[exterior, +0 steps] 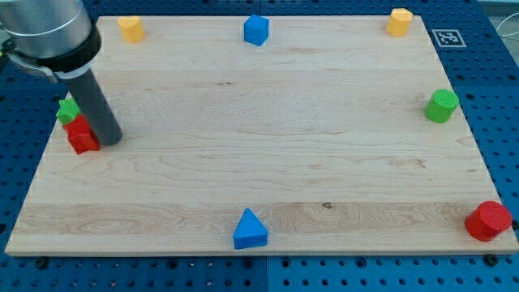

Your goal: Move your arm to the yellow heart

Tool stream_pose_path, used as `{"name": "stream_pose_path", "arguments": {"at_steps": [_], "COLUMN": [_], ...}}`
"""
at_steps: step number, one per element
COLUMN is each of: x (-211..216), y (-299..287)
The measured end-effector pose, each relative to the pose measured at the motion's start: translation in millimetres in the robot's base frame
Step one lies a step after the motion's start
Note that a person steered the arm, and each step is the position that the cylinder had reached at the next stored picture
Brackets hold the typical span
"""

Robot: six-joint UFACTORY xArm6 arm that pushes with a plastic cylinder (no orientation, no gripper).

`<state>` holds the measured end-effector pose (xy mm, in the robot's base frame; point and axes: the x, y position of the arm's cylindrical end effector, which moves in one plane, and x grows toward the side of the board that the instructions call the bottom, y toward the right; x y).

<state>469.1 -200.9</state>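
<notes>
The desk (259, 162) filled most of the view. My rod (96, 105) came down at the left edge, and my tip (111, 139) rested just right of a red block (81, 135) with a green block (68, 109) behind it. There were no fingers to open or close, only the rod, holding nothing. A red cylinder (487, 221) sat at the bottom right corner, a blue triangle block (249, 229) at the bottom edge, a green cylinder (442, 106) at the right edge, and a blue block (256, 30) at the top edge. Two yellow blocks lay far from my tip: one (130, 28) near the top left corner, another (399, 22) at the top right; I could not tell which was the heart.
</notes>
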Motion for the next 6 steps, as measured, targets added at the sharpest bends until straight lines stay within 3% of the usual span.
{"name": "stream_pose_path", "arguments": {"at_steps": [1,4,5,6], "x": [-43,-241,-277,-278], "y": [55,57,44,17]}}
